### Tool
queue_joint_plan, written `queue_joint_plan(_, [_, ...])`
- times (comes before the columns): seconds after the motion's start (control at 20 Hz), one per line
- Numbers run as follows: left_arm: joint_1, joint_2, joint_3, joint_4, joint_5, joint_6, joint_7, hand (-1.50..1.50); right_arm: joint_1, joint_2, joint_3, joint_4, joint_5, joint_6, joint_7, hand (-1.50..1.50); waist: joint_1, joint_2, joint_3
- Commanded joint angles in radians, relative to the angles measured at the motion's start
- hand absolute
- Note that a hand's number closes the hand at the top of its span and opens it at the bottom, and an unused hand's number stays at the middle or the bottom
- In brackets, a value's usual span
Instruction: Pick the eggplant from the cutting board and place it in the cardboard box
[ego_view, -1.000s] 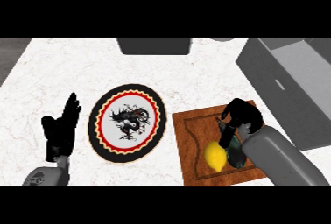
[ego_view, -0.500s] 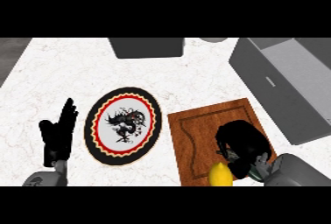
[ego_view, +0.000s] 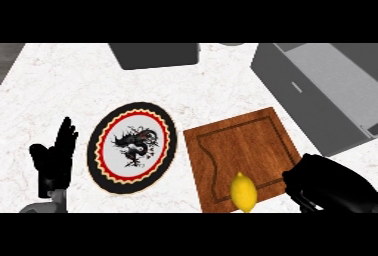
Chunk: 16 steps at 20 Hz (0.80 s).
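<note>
No eggplant can be made out; whether it is hidden inside the curled right hand (ego_view: 328, 185) cannot be told; an eggplant would be judged light, smooth and slippery, best gripped round its middle. The cutting board (ego_view: 244, 150) lies under the hand, a lemon (ego_view: 244, 192) just left of it, the cardboard box (ego_view: 325, 90) beyond; a plate (ego_view: 133, 147) lies further left; the left hand (ego_view: 53, 157) rests open.

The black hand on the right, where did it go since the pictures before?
The right hand slid from over the cutting board toward the view's lower right corner, fingers curled; anything in them is hidden. The lemon has shifted nearer the board's lower edge; the plate and the grey box look unmoved. The left hand rests open at the left as before.
</note>
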Motion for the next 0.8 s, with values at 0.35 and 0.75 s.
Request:
queue_joint_plan(0.35, [0.058,0.015,0.035,-0.014,0.023,-0.014,-0.033,0.00,0.189,-0.313,-0.389,0.042,-0.398,-0.226,-0.547,1.50,-0.038,0.004,-0.003])
queue_joint_plan(0.75, [0.041,0.008,0.017,-0.028,0.011,-0.018,-0.031,0.00,0.279,-0.459,-0.706,0.411,-0.686,-0.095,-0.909,1.50,0.012,0.014,-0.006])
